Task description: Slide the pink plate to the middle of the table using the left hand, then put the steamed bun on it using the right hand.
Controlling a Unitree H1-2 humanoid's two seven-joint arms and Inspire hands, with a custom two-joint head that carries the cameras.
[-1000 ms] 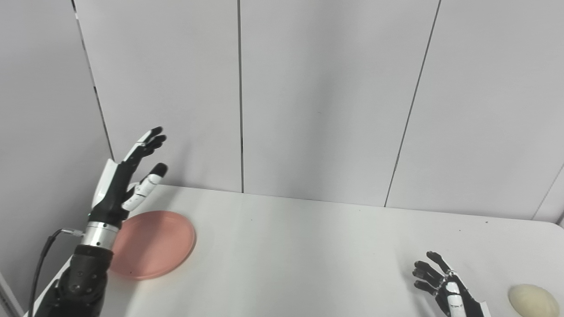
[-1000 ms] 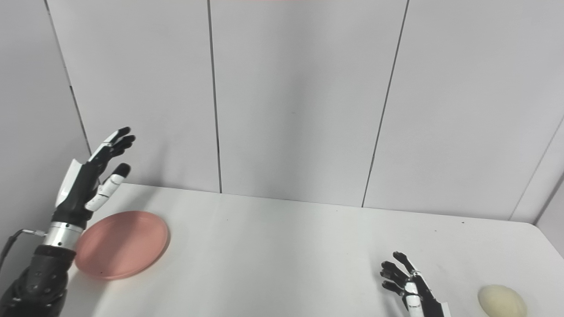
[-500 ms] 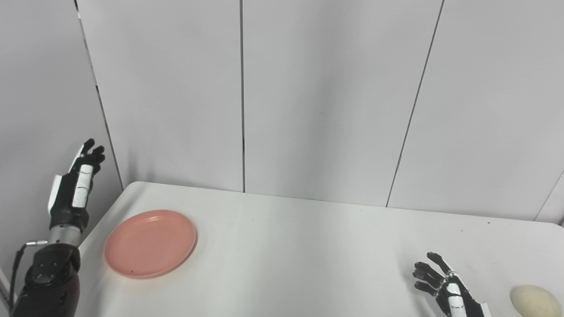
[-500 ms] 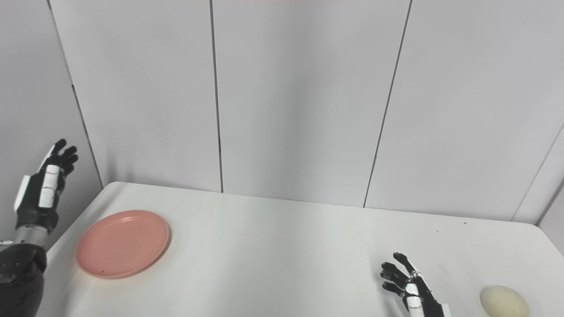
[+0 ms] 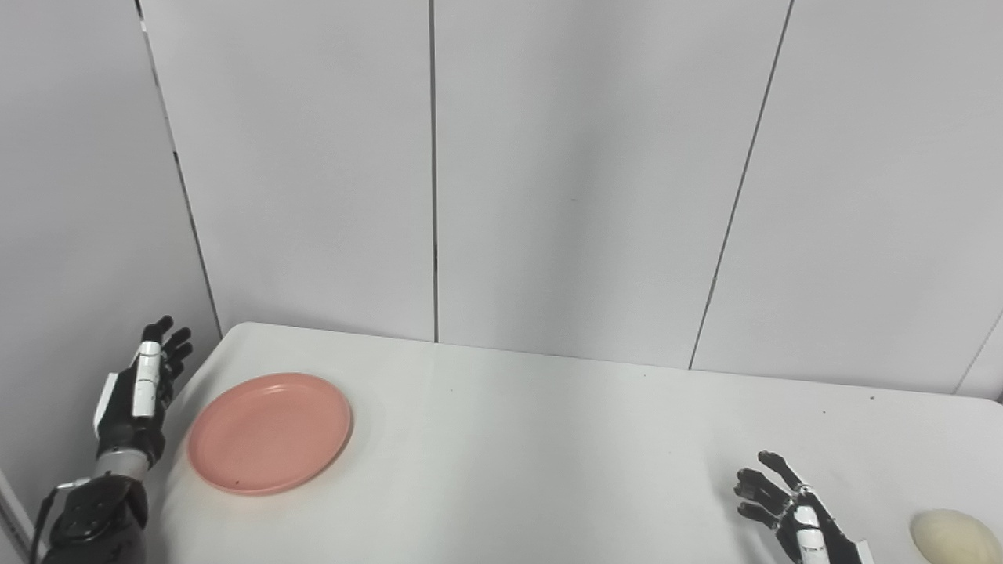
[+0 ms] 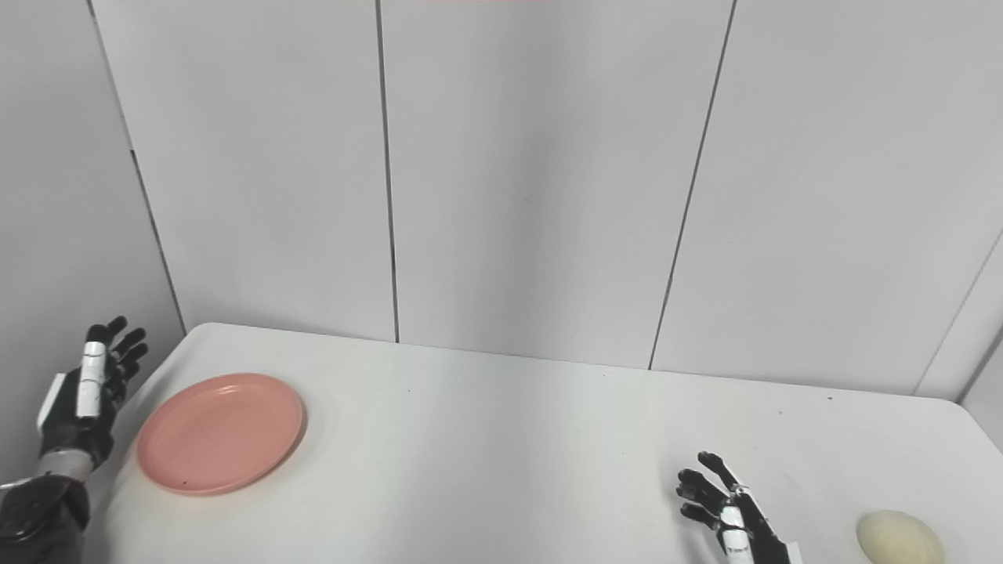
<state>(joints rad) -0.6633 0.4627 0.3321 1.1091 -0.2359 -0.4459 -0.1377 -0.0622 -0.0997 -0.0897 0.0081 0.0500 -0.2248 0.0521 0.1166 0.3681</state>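
Observation:
A round pink plate lies flat on the white table near its left end. My left hand hangs open just off the table's left edge, beside the plate and apart from it, fingers pointing up. A pale cream steamed bun rests at the front right corner of the table. My right hand is open low at the front right, fingers spread, a short way left of the bun and not touching it. Both hands hold nothing.
Grey wall panels rise directly behind the table's far edge. The table's left edge runs just right of my left hand, and its right corner shows at the far right.
My left hand has swung from above the plate's left rim out to the left past the table edge, then dropped lower. The plate, bun and right hand have stayed put.

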